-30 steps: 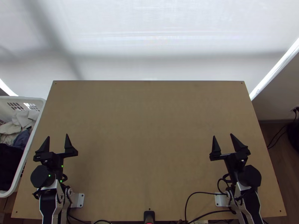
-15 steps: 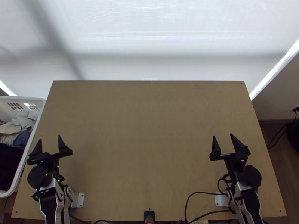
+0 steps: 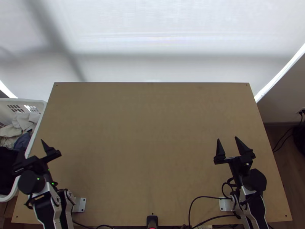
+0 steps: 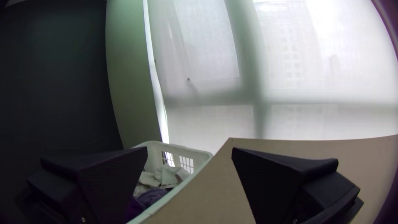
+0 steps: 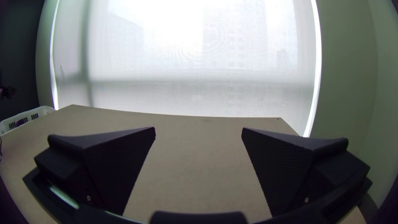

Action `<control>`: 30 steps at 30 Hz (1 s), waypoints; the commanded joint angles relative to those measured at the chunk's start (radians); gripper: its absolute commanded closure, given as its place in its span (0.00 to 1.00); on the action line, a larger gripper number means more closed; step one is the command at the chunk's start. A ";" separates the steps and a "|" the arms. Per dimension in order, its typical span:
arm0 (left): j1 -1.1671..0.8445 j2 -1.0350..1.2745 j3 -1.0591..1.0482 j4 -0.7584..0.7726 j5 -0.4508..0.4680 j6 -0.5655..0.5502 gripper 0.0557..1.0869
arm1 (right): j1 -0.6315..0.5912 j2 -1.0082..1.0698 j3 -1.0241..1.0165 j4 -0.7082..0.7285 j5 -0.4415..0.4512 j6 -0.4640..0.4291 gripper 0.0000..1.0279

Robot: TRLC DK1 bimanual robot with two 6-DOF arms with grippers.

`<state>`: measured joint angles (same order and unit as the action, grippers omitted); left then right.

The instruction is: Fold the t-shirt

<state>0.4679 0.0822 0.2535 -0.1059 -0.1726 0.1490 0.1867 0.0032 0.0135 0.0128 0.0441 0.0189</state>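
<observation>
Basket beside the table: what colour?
The basket is white, clearest in the top view.

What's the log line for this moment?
task=fold t-shirt, not under way | left gripper=open, empty, beside/over basket edge | right gripper=open, empty, over table | clothes=bunched in basket

Free lane over light wooden table (image 3: 145, 129), btwn black two-finger L gripper (image 3: 32, 145) and black two-finger R gripper (image 3: 227, 138). L one blocks table's L edge, partly over white slotted plastic basket (image 3: 23, 100). Thin black cables (image 3: 207, 197) curve nr near edge, R of ctr. Room also btwn each gripper's spread fingers.
</observation>
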 commanded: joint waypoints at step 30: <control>0.680 1.479 1.024 -0.621 0.209 0.121 0.04 | -0.006 -0.006 -0.006 -0.019 0.010 0.016 0.04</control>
<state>1.1103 1.4784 1.2266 -0.7170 0.0273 0.2039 0.1867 0.0032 0.0135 0.0128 0.0444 0.0189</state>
